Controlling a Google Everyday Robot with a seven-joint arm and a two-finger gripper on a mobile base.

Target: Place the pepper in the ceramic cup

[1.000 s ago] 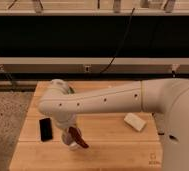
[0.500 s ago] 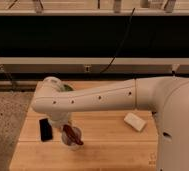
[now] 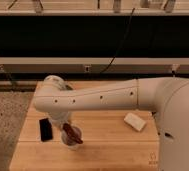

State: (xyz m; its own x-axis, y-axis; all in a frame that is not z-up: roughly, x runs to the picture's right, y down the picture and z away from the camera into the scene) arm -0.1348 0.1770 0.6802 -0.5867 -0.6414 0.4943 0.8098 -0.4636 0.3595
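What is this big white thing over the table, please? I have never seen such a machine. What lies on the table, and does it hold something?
The white shape is a robot arm, part of a mobile robot with one arm. There is one camera view only; it looks down on a wooden table from the robot's side, though where it is mounted is not recorded. The arm reaches across to the left part of the table. At its end is the gripper, a two-finger hand, pointing down. A red pepper is at the gripper, right over a small cup on the table; the pepper is not in its grasp, as the fingers are opening. Left of the cup lies a flat black object. To the right lies a pale block, perhaps a sponge.
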